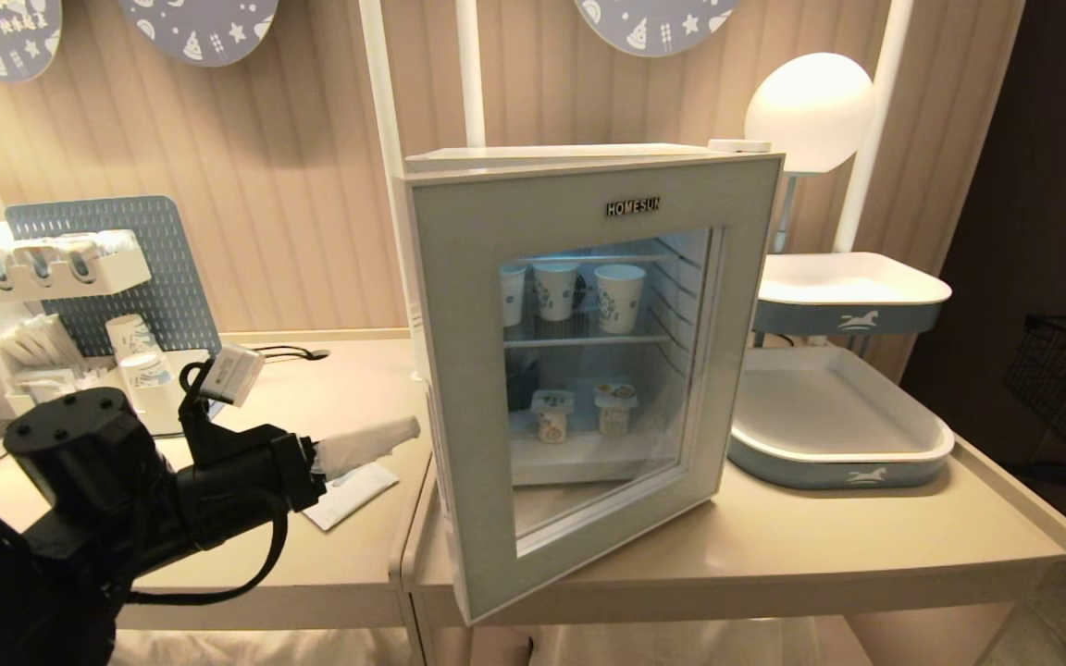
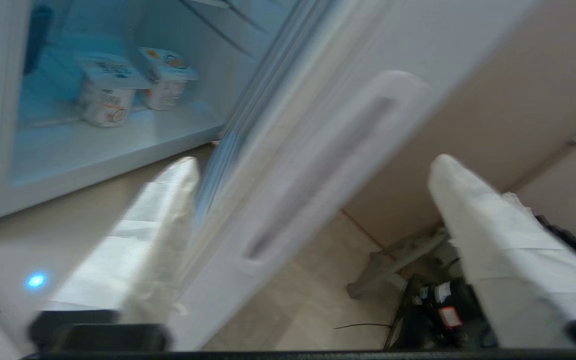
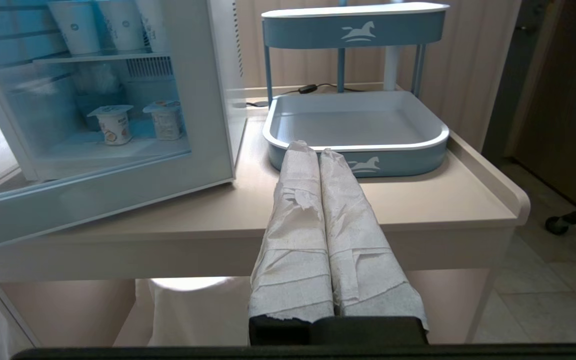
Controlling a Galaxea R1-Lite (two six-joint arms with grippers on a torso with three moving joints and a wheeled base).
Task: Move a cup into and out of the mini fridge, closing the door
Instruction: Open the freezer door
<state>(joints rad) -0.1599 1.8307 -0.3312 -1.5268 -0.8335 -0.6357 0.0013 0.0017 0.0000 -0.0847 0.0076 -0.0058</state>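
Beige surface (image 1: 774,555) carried the mini fridge (image 1: 588,157) near its front edge, the door (image 1: 579,370) ajar, cups (image 1: 619,296) on my head view's upper shelf. My left wrist view showed the left pincer (image 2: 313,165) spread astride the door's edge. My right wrist view showed the right pincer (image 3: 319,155) pressed together, empty, before the blue tray (image 3: 358,145).

**One brand name legible**

"HOMESUN" is read in dark capitals on the pale frame of the door (image 1: 588,370), centred above its glass window — the only wording that can be made out on the door. A white horse emblem, no lettering, is carried on the blue trays (image 1: 834,462) beside the mini fridge (image 1: 579,153). Printing is seen on the cups (image 1: 619,296) and the yoghurt pots (image 1: 551,414) inside — too small to be read.
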